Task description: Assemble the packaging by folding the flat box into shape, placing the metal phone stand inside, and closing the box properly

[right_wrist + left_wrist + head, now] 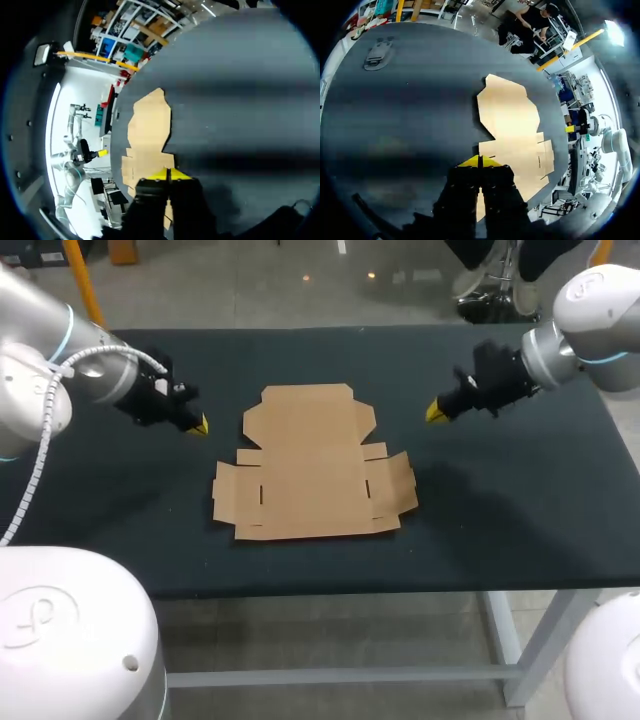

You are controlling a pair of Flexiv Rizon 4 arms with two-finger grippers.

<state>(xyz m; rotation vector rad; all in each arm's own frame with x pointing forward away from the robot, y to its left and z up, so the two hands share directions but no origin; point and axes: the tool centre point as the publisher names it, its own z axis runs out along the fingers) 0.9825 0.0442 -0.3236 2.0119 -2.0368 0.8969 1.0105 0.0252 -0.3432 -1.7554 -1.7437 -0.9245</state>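
Left gripper (198,425), tips together, toward the left edge of the dark table surface (520,510). Metal phone stand (379,54) small and indistinct near a corner, unseen from the head view. Flat cardboard box (310,465) unfolded mid-surface. Right gripper (435,412), tips together, toward the right edge.

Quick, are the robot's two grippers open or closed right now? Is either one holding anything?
Left gripper: closed, holding nothing.
Right gripper: closed, holding nothing.
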